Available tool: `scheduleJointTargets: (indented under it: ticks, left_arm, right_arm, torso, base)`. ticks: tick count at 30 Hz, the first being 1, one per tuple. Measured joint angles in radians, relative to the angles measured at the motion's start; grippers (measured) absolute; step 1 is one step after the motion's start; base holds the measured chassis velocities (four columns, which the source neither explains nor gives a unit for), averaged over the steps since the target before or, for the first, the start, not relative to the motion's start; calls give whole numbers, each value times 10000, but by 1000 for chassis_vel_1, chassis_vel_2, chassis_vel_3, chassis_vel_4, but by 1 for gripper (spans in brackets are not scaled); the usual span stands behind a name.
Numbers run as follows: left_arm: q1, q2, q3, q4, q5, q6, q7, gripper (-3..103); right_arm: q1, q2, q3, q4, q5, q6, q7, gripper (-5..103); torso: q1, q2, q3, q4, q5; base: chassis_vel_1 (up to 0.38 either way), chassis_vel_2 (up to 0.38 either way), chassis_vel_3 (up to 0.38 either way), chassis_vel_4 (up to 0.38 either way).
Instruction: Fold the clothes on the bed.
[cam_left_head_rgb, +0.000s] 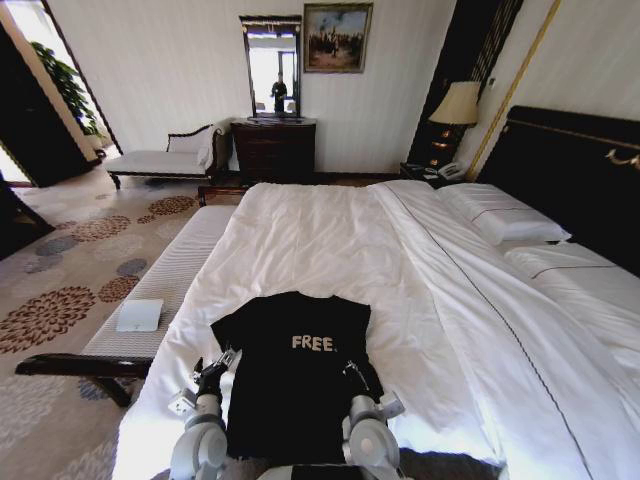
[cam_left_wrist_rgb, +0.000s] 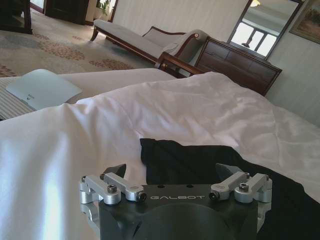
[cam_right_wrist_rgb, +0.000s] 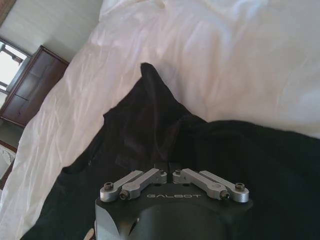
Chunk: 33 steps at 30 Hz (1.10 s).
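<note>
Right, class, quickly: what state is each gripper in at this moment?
Left gripper: jaws open, holding nothing, at the edge of the black T-shirt.
Right gripper: jaws shut on T-shirt fabric.

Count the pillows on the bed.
2 pillows show on the bed, both by the headboard: one farther away, one nearer. More may be hidden.

Both arms are stretched forward and low, side by side. The left claw (cam_left_head_rgb: 222, 362) is held spread wide. The right claw (cam_left_head_rgb: 352, 372) is pinched closed, its fingers (cam_right_wrist_rgb: 170, 173) met at the tips.
</note>
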Motion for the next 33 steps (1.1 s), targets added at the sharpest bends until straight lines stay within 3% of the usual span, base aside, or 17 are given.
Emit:
scheduleJointTargets:
  ticks: [4,10,12,19,21,22,24,25,26,30,33]
  left_arm:
    - [-62,-79,101,48,133,18,-7,100]
    - [-118,-137,168,92,256,63,-21,100]
    - [-118,-138,169,92,262,66,-22,100]
    - [-88,-136,157,21,279,119,-34,100]
    - [-90,-131,144,15,271,138,-35,100]
    - [-110,-123,125,5,225,174,-35,100]
    - [-287,-74,15,-70,-281,372,-53,100]
    - [-459,-31,-101,-116,-910,530,-111,100]
    - [-459,-31,-101,-116,-910,530,-111,100]
    - [-1129,96,-693,-3,-3046,1030,-301,100]
    - [-1383,155,-915,257,-3595,1189,-318,100]
  right_arm:
    - [-75,-155,143,374,4,165,-360,12]
    - [-543,-373,371,1509,86,533,-822,40]
    - [-530,-407,461,1677,169,550,-818,40]
    - [-20,-543,854,1847,646,508,126,73]
    - [-14,-536,870,1808,606,511,189,73]
    - [-14,-527,882,1774,544,523,223,78]
    - [-44,-492,966,1679,214,649,255,89]
    - [-72,-482,1006,1657,114,709,267,94]
    - [-72,-482,1006,1657,114,709,267,94]
    - [-230,-465,1076,1659,-1,773,305,100]
    - [-323,-443,1079,1662,-86,780,308,100]
  torso:
    - [0,0,0,1,-1]
    - [-1,0,0,-1,-1]
    - [0,1,0,-1,-1]
    - [0,1,0,1,0]
    - [0,1,1,1,0]
    - [0,1,1,1,0]
    - [0,2,0,1,-1]
    - [-1,2,0,1,-1]
    - [-1,2,0,1,-1]
    - [1,1,1,0,1]
    - [1,1,0,0,-2]
  base:
    - [0,0,0,0]
    - [0,0,0,0]
    - [0,0,0,0]
    - [0,0,0,0]
    - [0,0,0,0]
    - [0,0,0,0]
    - [0,0,0,0]
    - [0,0,0,0]
    - [0,0,0,0]
    - [0,0,0,0]
    - [0,0,0,0]
